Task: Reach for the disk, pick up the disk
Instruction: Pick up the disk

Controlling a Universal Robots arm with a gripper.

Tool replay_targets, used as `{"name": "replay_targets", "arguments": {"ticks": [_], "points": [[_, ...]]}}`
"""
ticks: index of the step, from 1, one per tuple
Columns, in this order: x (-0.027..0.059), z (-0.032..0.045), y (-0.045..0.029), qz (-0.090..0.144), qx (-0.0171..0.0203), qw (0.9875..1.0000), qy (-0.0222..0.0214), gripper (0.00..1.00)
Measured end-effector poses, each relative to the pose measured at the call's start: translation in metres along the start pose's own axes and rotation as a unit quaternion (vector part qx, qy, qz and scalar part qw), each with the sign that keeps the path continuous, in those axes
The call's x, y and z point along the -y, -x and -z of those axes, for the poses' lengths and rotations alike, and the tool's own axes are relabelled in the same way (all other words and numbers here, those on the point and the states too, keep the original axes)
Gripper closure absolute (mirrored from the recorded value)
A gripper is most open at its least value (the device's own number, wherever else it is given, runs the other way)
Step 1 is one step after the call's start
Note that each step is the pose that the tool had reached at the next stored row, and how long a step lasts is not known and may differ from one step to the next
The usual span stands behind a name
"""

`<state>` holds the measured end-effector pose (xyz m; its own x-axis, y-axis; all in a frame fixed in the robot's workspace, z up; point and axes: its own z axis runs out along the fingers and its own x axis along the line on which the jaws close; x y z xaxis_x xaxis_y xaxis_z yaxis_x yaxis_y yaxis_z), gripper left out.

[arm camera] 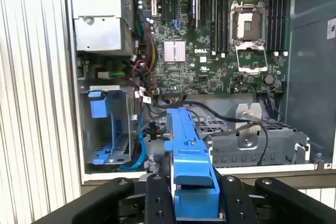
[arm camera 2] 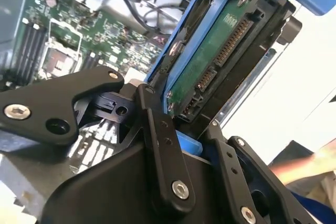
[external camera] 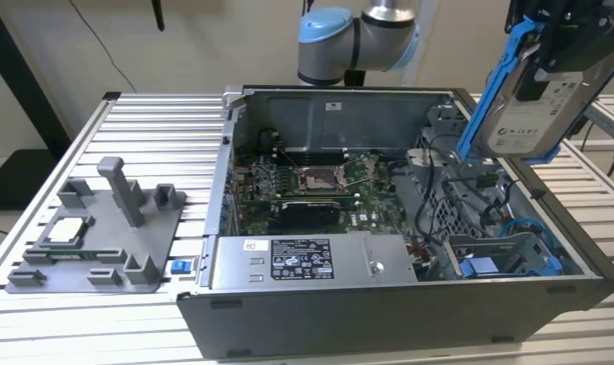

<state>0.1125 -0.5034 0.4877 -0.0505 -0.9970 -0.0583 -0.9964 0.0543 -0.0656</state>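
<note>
Your claw [external camera: 576,38] is clamped on the disk [external camera: 535,106], which hangs upright between its fingers [arm camera 2: 163,150], lifted clear above the open computer case [external camera: 408,228] at the exterior view's right. The case lies on a ribbed metal table [external camera: 154,129], with a grey holder tray [external camera: 93,243] beside it and a pale wall behind. In both wrist views the disk's blue frame [arm camera: 189,161] sits right at the claw, beside the green circuit board [arm camera: 210,51].
</note>
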Motion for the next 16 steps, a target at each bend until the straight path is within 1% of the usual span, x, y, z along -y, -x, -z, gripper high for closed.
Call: {"name": "replay_targets", "arguments": {"ticks": [11, 14, 16], "points": [[-0.0024, -0.0020, -0.0498, 0.000, 0.0001, 1.0000, 0.0000, 1.00], [-0.0036, -0.0038, -0.0610, 0.000, -0.0001, 1.0000, 0.0000, 1.00], [-0.0046, -0.0055, -0.0661, 0.000, 0.0000, 1.0000, 0.0001, 1.00]]}}
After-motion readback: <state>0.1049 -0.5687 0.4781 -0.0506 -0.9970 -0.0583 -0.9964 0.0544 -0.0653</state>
